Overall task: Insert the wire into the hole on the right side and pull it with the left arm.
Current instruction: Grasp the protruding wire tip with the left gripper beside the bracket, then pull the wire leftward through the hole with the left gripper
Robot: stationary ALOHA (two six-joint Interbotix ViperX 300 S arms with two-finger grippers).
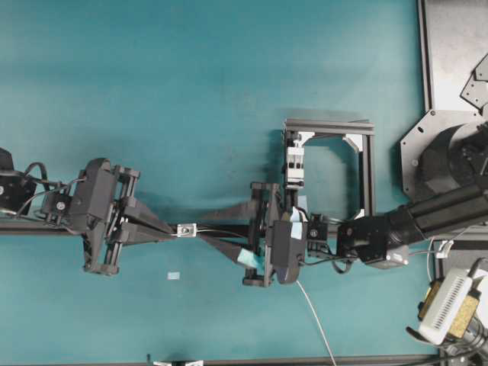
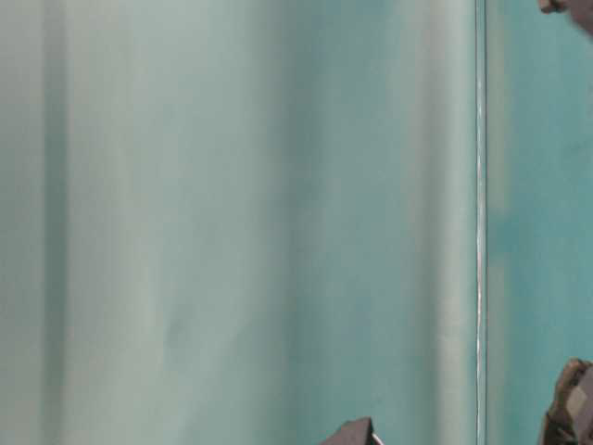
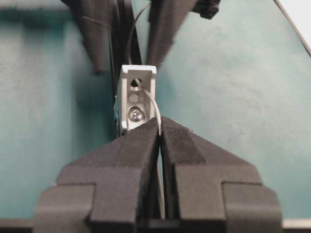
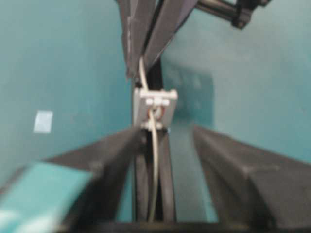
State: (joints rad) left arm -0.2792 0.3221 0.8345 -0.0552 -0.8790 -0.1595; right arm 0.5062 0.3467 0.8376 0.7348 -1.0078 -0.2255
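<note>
The small silvery block (image 1: 186,229) stands mid-table between both grippers. In the left wrist view the wire (image 3: 154,104) comes out of the hole (image 3: 134,83) in the block (image 3: 137,99) and curves down into my left gripper (image 3: 160,130), which is shut on it at the fingertips. In the overhead view the left gripper (image 1: 169,229) sits just left of the block. My right gripper (image 4: 164,132) is open, its fingers spread wide to either side of the wire (image 4: 154,160), which runs loose between them into the block (image 4: 154,104). Neither right finger touches the wire.
A black frame (image 1: 364,171) holding a white clamp block (image 1: 295,164) stands behind the right gripper (image 1: 210,232). A thicker white cable (image 1: 316,320) trails toward the front edge. A small pale tape patch (image 1: 174,275) lies on the teal mat. The table-level view is blurred teal.
</note>
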